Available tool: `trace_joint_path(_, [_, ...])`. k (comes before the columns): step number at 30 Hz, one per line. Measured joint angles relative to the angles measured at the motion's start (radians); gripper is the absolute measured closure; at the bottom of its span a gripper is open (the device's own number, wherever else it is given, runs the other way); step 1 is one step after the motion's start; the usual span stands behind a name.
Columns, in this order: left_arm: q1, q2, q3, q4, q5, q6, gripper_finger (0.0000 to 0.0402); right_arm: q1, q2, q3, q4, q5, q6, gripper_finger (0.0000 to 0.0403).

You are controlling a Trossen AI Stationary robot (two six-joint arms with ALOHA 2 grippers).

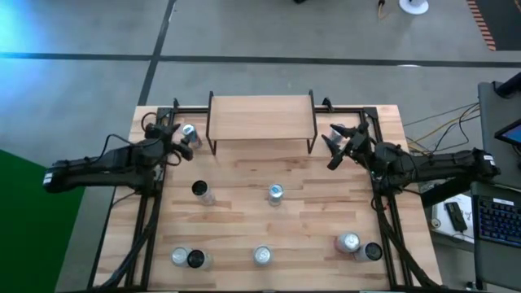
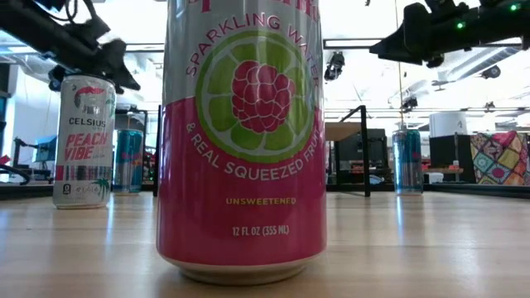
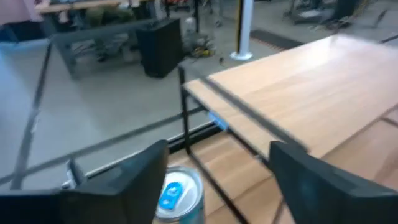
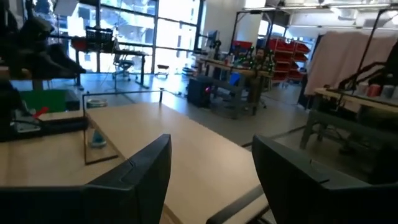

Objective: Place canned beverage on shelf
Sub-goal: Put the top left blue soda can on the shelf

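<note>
The left gripper [image 1: 181, 140] sits at the back left of the wooden table [image 1: 244, 220], just off the left end of the shelf [image 1: 260, 118]. Its two dark fingers [image 3: 134, 180] stand apart, with nothing clamped between them. A silver can with a blue tab [image 3: 179, 194] stands on the table directly below them, just inside one finger and free of both; from above, this same can [image 1: 190, 133] shows beside the gripper, not on the shelf.

The right gripper [image 1: 335, 146] hovers off the right end of the shelf, above the table. Its fingers [image 4: 134, 174] are parted about halfway and hold nothing.

The shelf is a low riser with a light wood top and thin black legs, standing at the back middle of the table. Its top is bare.

More cans stand on the table: a dark-topped can [image 1: 201, 191] left of centre, a silver can [image 1: 275, 194] near the centre, a pair of cans [image 1: 188, 259] at the front left, a single can [image 1: 262, 255] at the front middle, and two cans [image 1: 358, 247] at the front right. At table height, a pink and green sparkling water can [image 2: 240, 141] fills the foreground, with a white Celsius can [image 2: 83, 142] behind it.
</note>
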State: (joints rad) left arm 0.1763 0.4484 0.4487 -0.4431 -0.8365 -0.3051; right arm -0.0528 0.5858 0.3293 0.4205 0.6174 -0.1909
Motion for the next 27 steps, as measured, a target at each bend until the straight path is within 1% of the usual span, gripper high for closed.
trace_joint_path(3, [0.065, 0.044, -0.016, 0.0, 0.007, -0.023, 0.0071, 0.0, 0.018, 0.023, 0.005, 0.003, -0.04, 0.0188])
trace_joint_path(5, [0.108, 0.076, -0.025, -0.001, 0.021, -0.031, 0.0046, 0.0, 0.033, 0.035, 0.004, 0.003, -0.06, 0.0188])
trace_joint_path(9, [0.167, 0.125, -0.044, 0.017, 0.043, -0.046, 0.0019, 0.0, 0.059, 0.058, 0.003, 0.003, -0.083, 0.0188])
trace_joint_path(15, [0.198, 0.188, -0.084, 0.066, 0.072, -0.053, 0.0015, -0.04, 0.079, 0.07, 0.011, 0.008, -0.028, 0.0188])
trace_joint_path(19, [0.225, 0.214, -0.099, 0.089, 0.114, -0.038, 0.0015, -0.067, 0.079, 0.076, 0.013, 0.011, 0.07, 0.0188])
trace_joint_path(22, [0.241, 0.222, -0.112, 0.101, 0.116, -0.03, 0.0016, -0.066, 0.086, 0.076, -0.007, 0.011, 0.128, 0.0188])
trace_joint_path(25, [0.262, 0.226, -0.141, 0.125, 0.116, -0.029, 0.0023, -0.066, 0.115, 0.075, -0.034, 0.01, 0.181, 0.0188])
trace_joint_path(27, [0.279, 0.231, -0.164, 0.158, 0.117, -0.017, 0.0035, -0.066, 0.141, 0.075, -0.035, 0.009, 0.211, 0.0188])
